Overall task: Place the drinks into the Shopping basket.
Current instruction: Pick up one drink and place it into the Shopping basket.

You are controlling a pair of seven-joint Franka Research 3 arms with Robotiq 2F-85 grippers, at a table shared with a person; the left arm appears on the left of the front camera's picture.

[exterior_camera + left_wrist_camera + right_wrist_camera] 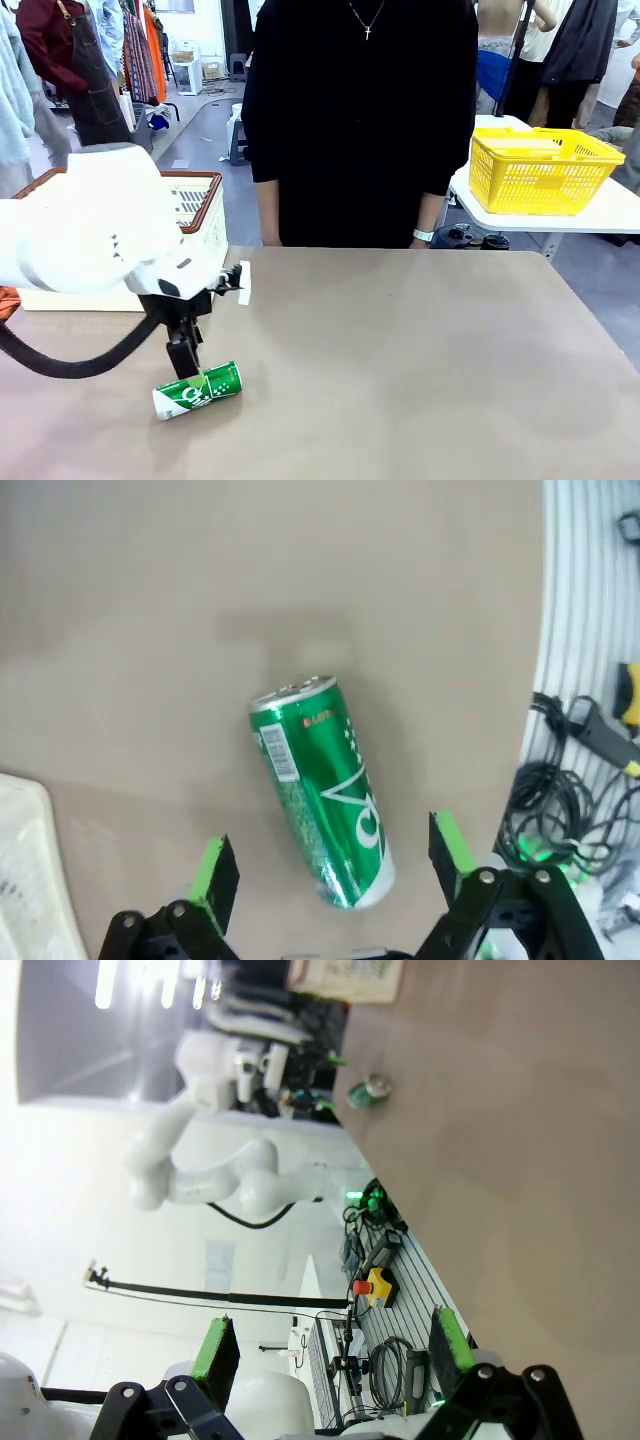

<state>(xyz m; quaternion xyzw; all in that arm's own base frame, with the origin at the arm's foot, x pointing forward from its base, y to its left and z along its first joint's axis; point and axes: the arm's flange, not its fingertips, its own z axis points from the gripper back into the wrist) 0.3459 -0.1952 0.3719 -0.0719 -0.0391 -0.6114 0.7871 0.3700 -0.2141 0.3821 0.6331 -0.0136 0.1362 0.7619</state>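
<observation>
a green can (197, 391) lies on its side near the bench's (420, 360) near-left corner, its silver top facing right. the left gripper (190, 375) hangs right over the can, jaws open wide — in the left wrist view the green pads (213, 872) flank the can's (322, 805) base without touching it. the cream shopping basket (200, 205) with its brown rim sits at the bench's far-left edge, behind the arm. the right gripper (330, 1350) has its jaws open too, holding nothing — past the bench's edge.
</observation>
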